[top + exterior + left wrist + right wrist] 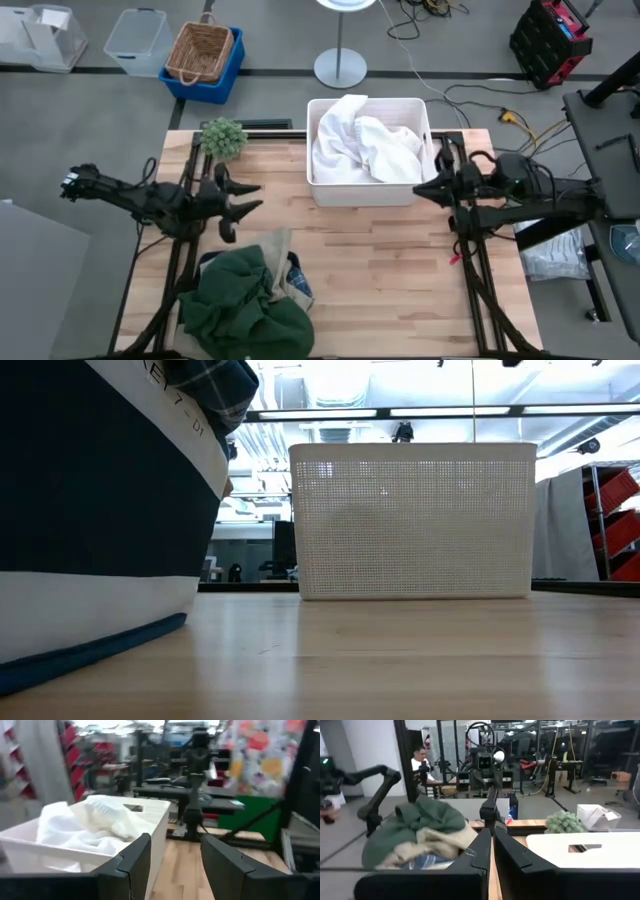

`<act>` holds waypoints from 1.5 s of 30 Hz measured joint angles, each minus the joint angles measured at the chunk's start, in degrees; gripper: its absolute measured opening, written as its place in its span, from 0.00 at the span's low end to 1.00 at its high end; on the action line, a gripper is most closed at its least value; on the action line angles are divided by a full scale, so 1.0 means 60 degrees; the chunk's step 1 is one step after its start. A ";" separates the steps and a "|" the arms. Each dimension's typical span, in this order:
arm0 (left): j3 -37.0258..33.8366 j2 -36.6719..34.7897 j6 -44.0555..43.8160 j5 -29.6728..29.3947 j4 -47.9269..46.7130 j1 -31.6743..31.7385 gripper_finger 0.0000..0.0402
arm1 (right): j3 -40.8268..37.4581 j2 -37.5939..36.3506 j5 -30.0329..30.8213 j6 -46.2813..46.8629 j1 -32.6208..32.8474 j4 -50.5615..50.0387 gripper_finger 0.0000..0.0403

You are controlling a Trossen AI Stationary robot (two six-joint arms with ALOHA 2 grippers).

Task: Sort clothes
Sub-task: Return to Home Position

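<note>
On the left side of the table, the left gripper hung over the wood with its fingers partly open and nothing between them, pointing across toward the white bin. Over on the right edge, the right gripper sat just beside that bin's corner with its fingers pinched narrow, practically touching, and also empty. My read is that both arms were parked out at the sides like that because the sorting was basically done and they were just keeping out of the way. As for the containers, the white bin at the back middle held a heap of white clothes that came up to about the rim. At the front left, a navy-and-white fabric tote was stuffed past full. A dark green garment was mounded on top, a khaki tan piece was poking out next to it, and a bit of blue plaid was spilling over the edge. I couldn't spot any garment loose on the wood. A little green plant stood near the back left corner, well apart from both containers.
</note>
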 joint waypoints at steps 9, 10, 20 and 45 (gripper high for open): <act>-0.1861 -0.0700 -0.0098 0.1445 0.2402 0.0726 0.38 | -0.1740 -0.2556 0.0741 -0.0322 -0.0004 -0.0034 0.03; -0.1915 -0.0585 -0.0204 0.1701 0.2434 0.0846 0.38 | -0.1925 -0.2876 0.0814 -0.0325 -0.0004 -0.0033 0.03; -0.2067 -0.1779 0.0007 0.2216 0.1152 0.1858 0.38 | -0.3067 -0.4589 0.0963 -0.0536 -0.0004 -0.0155 0.03; -0.4833 -0.5960 -0.0311 0.2722 0.0752 0.1843 0.38 | -0.6085 -0.4793 0.1019 -0.1101 -0.0004 0.2855 0.03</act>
